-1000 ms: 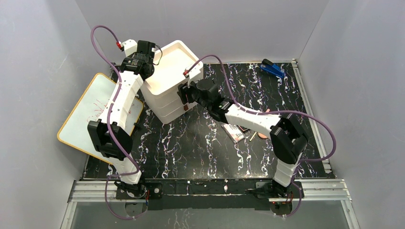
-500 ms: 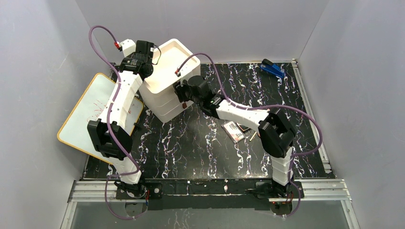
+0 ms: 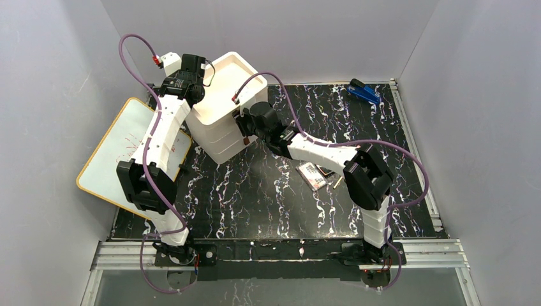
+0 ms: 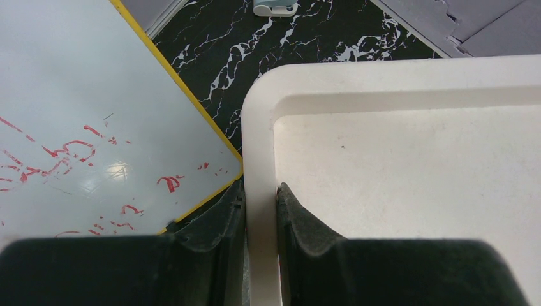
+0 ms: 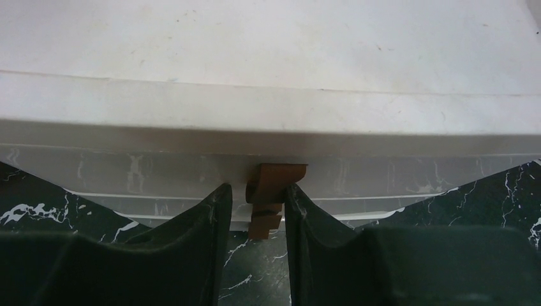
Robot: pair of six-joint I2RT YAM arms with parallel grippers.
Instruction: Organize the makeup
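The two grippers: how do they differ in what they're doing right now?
The left gripper pinches the top rim of the white drawer box; the right gripper straddles the brown handle on its front. The left is closed tight on the rim; the right shows a gap beside the handle. Both are black, two-fingered and at the same box.

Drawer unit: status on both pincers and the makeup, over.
Left pincer clamped on drawer unit rim. Right pincer straddling brown handle, grip unconfirmed. Palette on table, unsorted. No obstruction seen.
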